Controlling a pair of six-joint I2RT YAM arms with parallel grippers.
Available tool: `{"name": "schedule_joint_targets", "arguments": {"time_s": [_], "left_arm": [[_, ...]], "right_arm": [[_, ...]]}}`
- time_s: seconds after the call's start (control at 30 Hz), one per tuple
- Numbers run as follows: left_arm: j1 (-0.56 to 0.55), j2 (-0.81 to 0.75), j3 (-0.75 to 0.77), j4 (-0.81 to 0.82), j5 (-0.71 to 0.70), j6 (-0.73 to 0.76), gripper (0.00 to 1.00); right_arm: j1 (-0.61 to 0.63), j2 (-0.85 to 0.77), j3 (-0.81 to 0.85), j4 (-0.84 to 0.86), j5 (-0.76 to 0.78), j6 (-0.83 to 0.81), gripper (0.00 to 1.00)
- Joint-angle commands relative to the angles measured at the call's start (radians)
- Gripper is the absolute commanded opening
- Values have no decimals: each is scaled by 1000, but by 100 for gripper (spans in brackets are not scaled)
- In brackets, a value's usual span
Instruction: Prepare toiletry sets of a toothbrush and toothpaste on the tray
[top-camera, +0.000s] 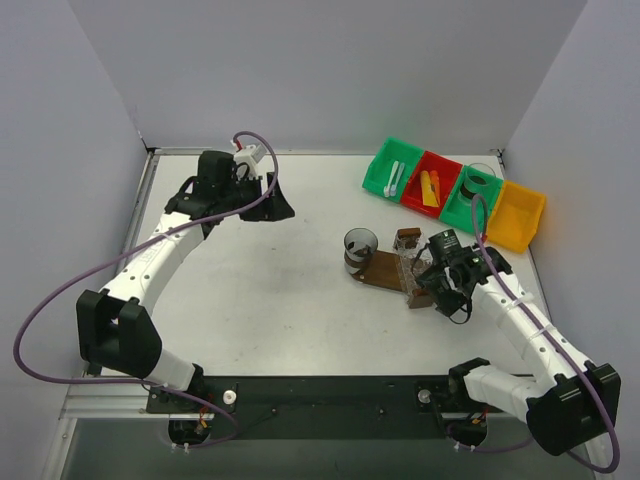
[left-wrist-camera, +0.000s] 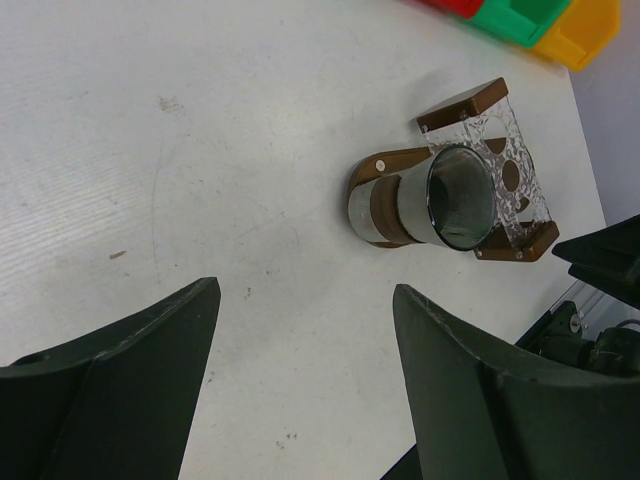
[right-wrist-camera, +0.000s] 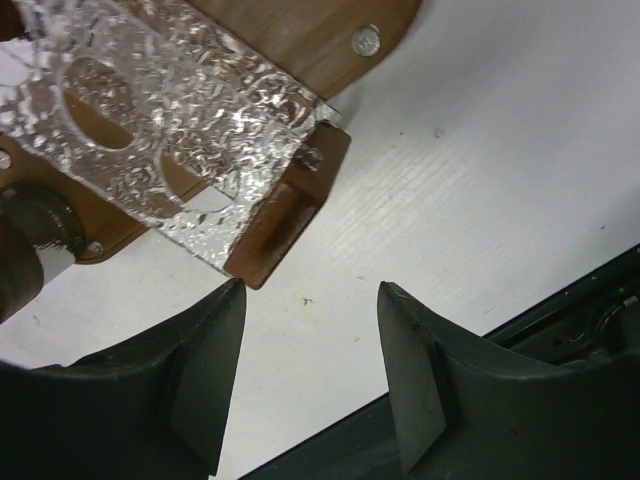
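The dark wooden tray (top-camera: 383, 271) lies right of the table's middle. A shiny cup with a brown band (top-camera: 360, 248) stands on its left end and looks hollow in the left wrist view (left-wrist-camera: 440, 200). A clear patterned rack with wooden end blocks (top-camera: 411, 266) stands on the tray's right part (right-wrist-camera: 170, 110). White toothbrushes (top-camera: 395, 178) lie in a green bin, and orange and yellow toothpaste tubes (top-camera: 431, 187) in the red bin. My right gripper (top-camera: 446, 290) hangs open just off the rack's near end block (right-wrist-camera: 285, 215), holding nothing (right-wrist-camera: 310, 288). My left gripper (top-camera: 280, 205) is open and far left of the tray (left-wrist-camera: 305, 290).
A row of bins stands at the back right: green (top-camera: 385, 160), red (top-camera: 418, 195), a second green one (top-camera: 462, 205) with another cup (top-camera: 480, 182) in it, and yellow (top-camera: 520, 215). The table's dark front rail (right-wrist-camera: 560, 330) runs well clear of my right gripper.
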Motion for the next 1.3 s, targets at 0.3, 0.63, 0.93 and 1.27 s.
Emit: {"name": "schedule_joint_targets", "arguments": {"time_s": [0.3, 0.63, 0.93, 1.27], "left_arm": [[-19, -21, 36, -6, -13, 46, 81], [-13, -25, 44, -17, -28, 63, 81], [-8, -28, 38, -17, -32, 66, 81], [-3, -37, 29, -20, -39, 69, 81]], "right_arm": [[-13, 46, 31, -58, 82, 200, 51], [-25, 141, 54, -25, 66, 192, 51], [-27, 191, 46, 0, 52, 206, 51], [-31, 245, 48, 20, 62, 191, 51]]}}
